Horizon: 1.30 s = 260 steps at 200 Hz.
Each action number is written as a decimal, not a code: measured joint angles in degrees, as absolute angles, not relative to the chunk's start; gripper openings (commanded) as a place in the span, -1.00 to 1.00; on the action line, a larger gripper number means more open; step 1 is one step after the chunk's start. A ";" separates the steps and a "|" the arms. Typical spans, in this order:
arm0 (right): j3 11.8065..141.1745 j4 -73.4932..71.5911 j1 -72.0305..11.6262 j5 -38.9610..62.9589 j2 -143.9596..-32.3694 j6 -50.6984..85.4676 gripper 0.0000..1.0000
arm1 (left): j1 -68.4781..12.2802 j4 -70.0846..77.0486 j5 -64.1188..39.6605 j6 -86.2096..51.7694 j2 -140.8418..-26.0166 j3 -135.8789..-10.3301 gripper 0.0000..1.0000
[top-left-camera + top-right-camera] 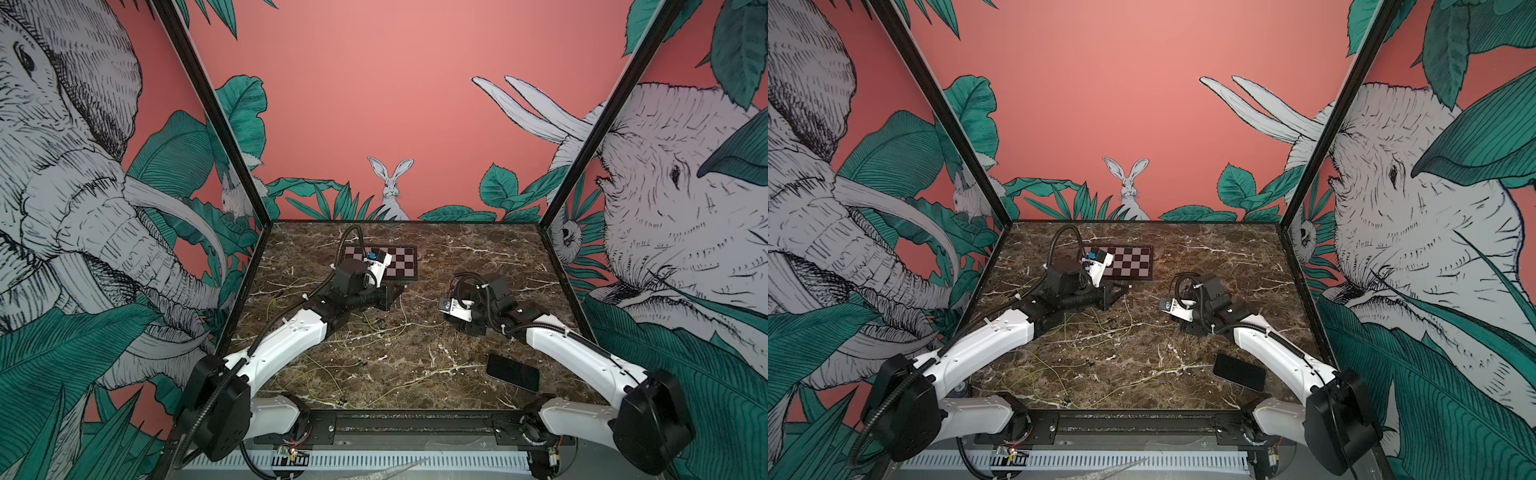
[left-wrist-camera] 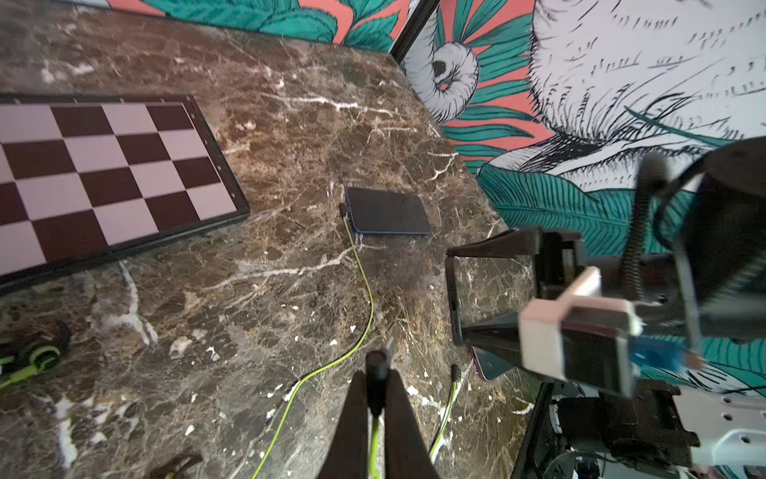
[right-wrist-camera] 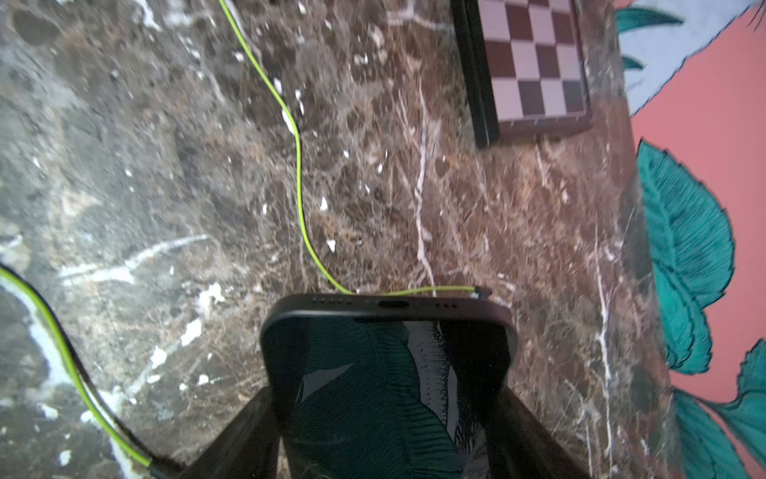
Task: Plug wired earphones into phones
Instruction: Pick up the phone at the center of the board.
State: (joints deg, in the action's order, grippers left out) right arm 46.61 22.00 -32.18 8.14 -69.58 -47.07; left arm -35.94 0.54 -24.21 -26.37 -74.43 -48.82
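My left gripper (image 2: 377, 373) is shut on the black plug (image 2: 376, 375) of one of the wired earphones, whose yellow-green cord runs back between the fingers. In both top views it hovers near the checkerboard (image 1: 392, 295) (image 1: 1117, 293). My right gripper (image 3: 385, 398) is shut across a phone (image 3: 385, 352), one finger on each long side, with its port edge facing away. The left wrist view shows that phone edge-on (image 2: 454, 298) in the right gripper (image 2: 456, 290). A second phone (image 2: 387, 211) lies flat, a cord's end meeting its short side. A third phone (image 1: 512, 372) (image 1: 1239, 371) lies front right.
A brown-and-pink checkerboard plate (image 1: 399, 259) (image 2: 103, 174) lies at the back. Thin yellow-green cords (image 1: 374, 332) sprawl over the marble table (image 1: 436, 365). A loose plug (image 2: 454, 371) and earbuds (image 2: 37, 356) lie near the left gripper. Printed walls close in three sides.
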 measured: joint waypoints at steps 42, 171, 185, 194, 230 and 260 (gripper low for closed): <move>49.87 20.38 -38.24 6.33 -71.22 -46.44 0.28 | -37.82 -1.52 -25.34 -27.22 -75.85 -48.82 -1.00; 54.85 17.58 -43.53 -0.03 -76.73 -45.39 0.28 | -39.51 1.63 -28.05 -28.27 -75.83 -48.56 -1.00; 55.35 17.39 -43.77 -0.36 -76.82 -45.36 0.28 | -39.51 1.74 -28.08 -28.32 -75.83 -48.56 -1.00; 55.70 17.30 -43.94 -0.60 -76.82 -45.36 0.28 | -39.51 1.69 -28.08 -28.32 -75.83 -48.56 -1.00; 56.21 16.84 -44.21 -1.13 -76.84 -45.36 0.28 | -39.57 1.37 -27.66 -28.05 -75.83 -48.56 -1.00; 56.21 16.84 -44.34 -1.30 -76.88 -45.34 0.28 | -39.57 1.17 -27.42 -27.99 -75.83 -48.56 -1.00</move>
